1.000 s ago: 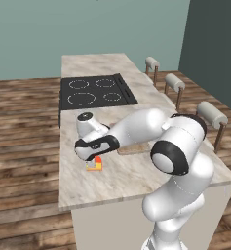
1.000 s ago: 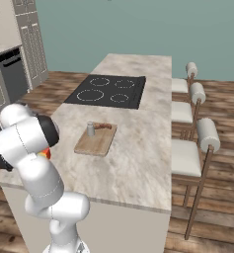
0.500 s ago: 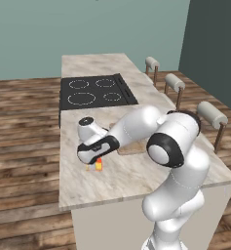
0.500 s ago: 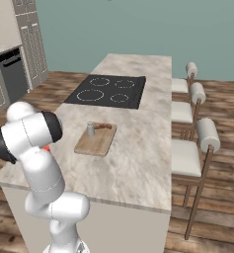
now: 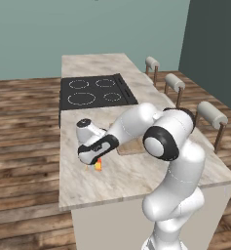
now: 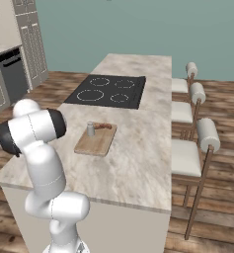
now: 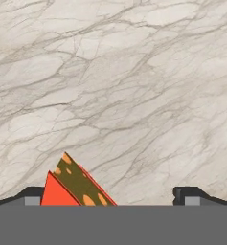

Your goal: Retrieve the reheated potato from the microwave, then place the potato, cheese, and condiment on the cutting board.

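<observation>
While the condiment is already seen on the cutting board, the cheese is approached on the table by the spread pincer (off-centre); recentring, then closing, seems called for.

Glossy white, rounded arm segments throughout. Large black ring band at the big rounded joint nearest the cameras. Black housing with a faint pale marking just behind the tool. Two small dark, squared fingertips on the tool. No visible cables or screws.
</observation>
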You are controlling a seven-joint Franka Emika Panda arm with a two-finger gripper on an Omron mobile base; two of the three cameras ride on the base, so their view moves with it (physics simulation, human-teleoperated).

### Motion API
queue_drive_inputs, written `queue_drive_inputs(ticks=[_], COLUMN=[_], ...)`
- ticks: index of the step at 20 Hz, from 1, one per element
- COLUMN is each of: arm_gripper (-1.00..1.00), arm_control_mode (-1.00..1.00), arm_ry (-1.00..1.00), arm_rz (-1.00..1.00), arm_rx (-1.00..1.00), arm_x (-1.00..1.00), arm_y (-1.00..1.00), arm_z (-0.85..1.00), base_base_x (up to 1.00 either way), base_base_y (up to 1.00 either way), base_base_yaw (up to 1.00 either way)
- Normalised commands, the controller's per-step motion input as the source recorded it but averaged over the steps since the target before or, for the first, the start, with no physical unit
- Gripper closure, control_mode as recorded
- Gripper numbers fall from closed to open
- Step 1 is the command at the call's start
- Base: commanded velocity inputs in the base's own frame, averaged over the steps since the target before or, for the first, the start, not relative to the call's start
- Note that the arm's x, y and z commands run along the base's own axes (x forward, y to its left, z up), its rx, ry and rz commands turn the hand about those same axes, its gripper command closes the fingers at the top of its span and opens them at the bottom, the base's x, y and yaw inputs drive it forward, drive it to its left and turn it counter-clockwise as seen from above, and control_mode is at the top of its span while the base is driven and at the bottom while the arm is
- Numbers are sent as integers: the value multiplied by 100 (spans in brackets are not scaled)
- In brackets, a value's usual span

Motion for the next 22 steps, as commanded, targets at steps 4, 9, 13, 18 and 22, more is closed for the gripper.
queue_drive_inputs(ticks=[4, 9, 13, 18, 22], arm_gripper=[-100, -100, -100, -100, -100], arm_control_mode=[-100, -100, -100, -100, -100], arm_ry=[1, 2, 0, 7, 8], arm_rz=[0, 0, 1, 5, 10], arm_rx=[-1, -1, 0, 0, 0], arm_x=[12, 4, 0, 7, 2], arm_y=[0, 0, 0, -10, -13], arm_z=[-18, -22, -11, -16, -22], base_base_x=[0, 0, 0, 0, 0], base_base_y=[0, 0, 0, 0, 0], base_base_yaw=[0, 0, 0, 0, 0])
